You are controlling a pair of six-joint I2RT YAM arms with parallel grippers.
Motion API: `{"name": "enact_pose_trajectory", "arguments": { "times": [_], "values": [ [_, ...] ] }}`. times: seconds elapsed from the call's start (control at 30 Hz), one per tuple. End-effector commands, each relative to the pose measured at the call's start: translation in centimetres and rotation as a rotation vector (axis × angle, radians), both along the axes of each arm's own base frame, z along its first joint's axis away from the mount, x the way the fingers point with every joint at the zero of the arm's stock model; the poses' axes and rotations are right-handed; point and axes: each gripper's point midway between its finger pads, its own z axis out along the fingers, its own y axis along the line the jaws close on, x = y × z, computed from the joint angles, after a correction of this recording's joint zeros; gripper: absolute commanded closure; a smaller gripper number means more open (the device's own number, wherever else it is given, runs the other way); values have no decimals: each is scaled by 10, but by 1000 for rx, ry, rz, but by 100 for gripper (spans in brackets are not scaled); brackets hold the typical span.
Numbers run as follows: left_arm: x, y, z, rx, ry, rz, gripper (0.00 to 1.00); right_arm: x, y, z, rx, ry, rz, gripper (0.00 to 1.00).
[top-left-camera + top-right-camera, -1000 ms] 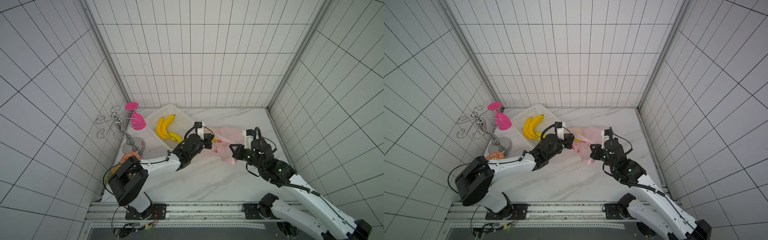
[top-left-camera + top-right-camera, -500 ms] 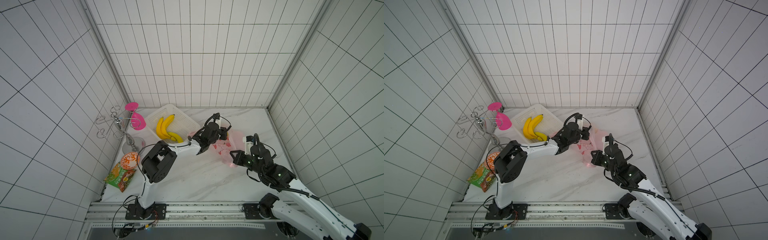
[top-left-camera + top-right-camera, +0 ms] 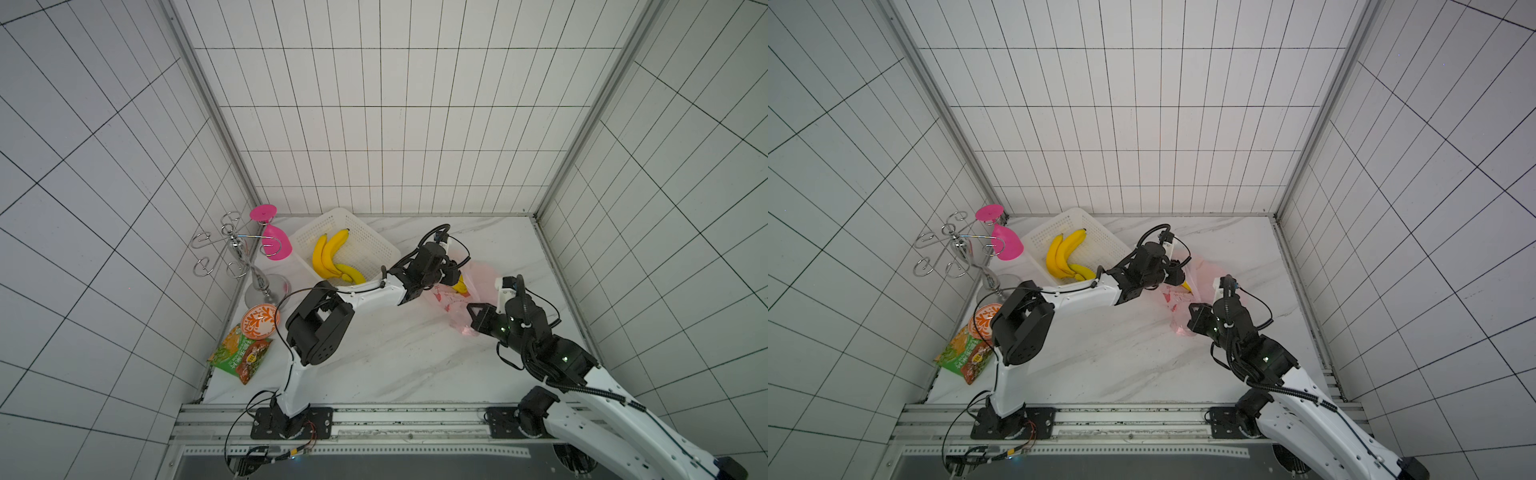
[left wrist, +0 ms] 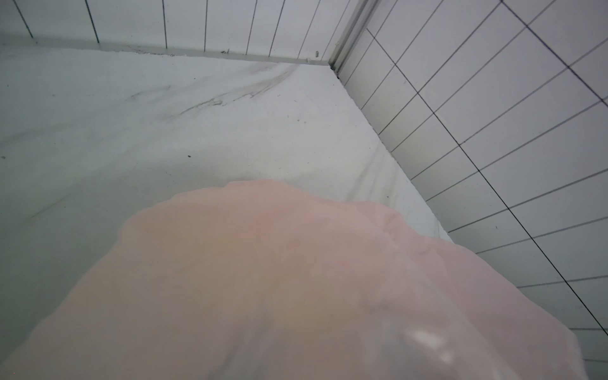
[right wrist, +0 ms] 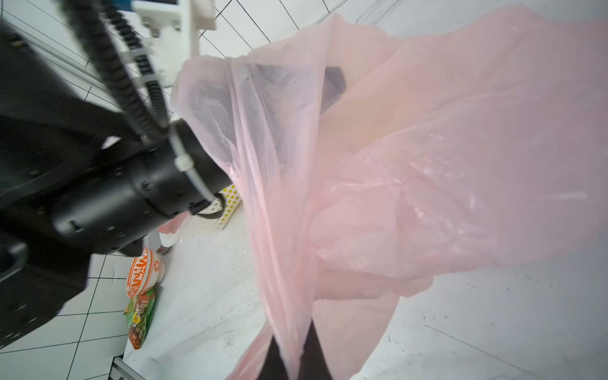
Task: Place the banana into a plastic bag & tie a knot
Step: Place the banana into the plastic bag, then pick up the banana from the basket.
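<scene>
At the left edge of the surface (image 3: 395, 357) lie a green-orange snack packet (image 3: 243, 355) and an orange-patterned bowl (image 3: 261, 321), with a white basket (image 3: 376, 249) of bananas (image 3: 328, 259) further back. The left tool (image 3: 452, 273) reaches to the plastic bag (image 3: 484, 276), which sits right of centre with a banana (image 3: 460, 286) showing yellow just beside the tool; pink film veils its jaws, which are about half open and still opening. The right tool (image 5: 289, 358) pinches a gathered strip of the bag.
</scene>
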Motion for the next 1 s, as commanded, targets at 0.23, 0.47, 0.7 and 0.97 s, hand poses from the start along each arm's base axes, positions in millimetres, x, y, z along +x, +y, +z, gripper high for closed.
{"name": "enact_pose_trajectory", "arguments": {
  "times": [0.23,0.47,0.7,0.97],
  "values": [
    [-92,55,74,-31,-46,-133,26,24,-22,20,-100,-44,-150,100],
    [-51,165,91,99,-61,212,24,29,-22,18,-130,-51,-138,100],
    [26,286,31,367,127,653,24,24,-20,9,-128,-39,-114,100],
    [59,311,-40,487,333,736,23,20,-25,5,-134,-48,-117,100]
  ]
}}
